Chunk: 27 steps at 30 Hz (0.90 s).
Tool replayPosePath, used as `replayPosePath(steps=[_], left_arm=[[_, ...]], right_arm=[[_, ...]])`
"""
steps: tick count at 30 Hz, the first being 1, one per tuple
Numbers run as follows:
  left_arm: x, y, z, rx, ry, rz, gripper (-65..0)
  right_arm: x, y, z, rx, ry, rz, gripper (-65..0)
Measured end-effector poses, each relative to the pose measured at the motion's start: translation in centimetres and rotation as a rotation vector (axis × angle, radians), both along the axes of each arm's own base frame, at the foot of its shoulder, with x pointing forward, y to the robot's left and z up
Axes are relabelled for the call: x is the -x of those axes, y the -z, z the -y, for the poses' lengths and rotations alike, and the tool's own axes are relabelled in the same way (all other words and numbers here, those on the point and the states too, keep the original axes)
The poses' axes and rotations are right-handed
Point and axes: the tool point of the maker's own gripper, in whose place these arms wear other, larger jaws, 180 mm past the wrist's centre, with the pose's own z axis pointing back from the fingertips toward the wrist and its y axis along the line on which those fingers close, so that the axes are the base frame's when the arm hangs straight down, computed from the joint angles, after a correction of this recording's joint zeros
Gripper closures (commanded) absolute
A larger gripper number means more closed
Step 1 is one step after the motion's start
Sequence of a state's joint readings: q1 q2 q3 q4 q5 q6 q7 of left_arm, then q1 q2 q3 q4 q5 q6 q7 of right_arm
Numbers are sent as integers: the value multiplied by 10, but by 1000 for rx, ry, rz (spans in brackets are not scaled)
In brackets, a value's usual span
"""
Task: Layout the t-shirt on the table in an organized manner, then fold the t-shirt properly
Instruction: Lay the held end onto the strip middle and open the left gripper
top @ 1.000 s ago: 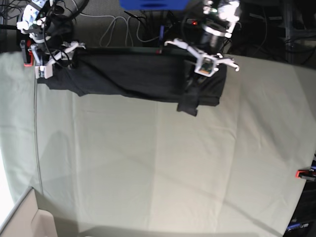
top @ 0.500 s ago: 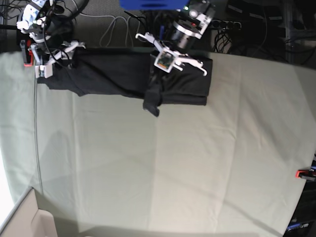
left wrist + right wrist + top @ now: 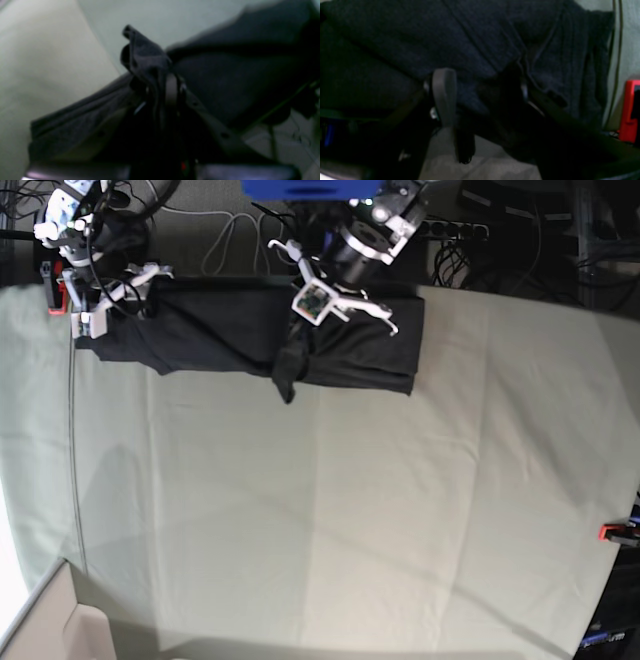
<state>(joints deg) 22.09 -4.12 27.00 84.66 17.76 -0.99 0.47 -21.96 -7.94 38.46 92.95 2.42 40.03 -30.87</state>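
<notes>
Now t-shirt (image 3: 250, 330) fold between shut left jaws, lifted.

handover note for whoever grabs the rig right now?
Left gripper: shut on a bunch of the t-shirt, held above the shirt's middle.
Right gripper: jaws apart over the shirt's other end, by the red clamp; no grip visible.
T-shirt: a long folded band along the table edge nearest the arms.
Done: shirt laid out, folded lengthwise, one end doubled over.
Left: probably lay that end flat, release, tidy up.
</notes>
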Motion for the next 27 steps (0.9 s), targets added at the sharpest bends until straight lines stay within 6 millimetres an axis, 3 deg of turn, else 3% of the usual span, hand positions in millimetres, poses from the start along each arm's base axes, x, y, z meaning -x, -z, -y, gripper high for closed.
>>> replayPosePath(steps=[4,11,18,27], left_arm=[[-8,4,2,-40,5,-23,-20],[-4,2,10,-39,37,-21,-209],[-4,0,11,-36,38,-17,-291],[-17,-67,19,85,16,112,-303]], right_arm=[[1,0,0,0,0,-2,-314],[1,0,0,0,0,-3,-314],[1,0,0,0,0,-3,-314],[1,0,0,0,0,-3,-314]])
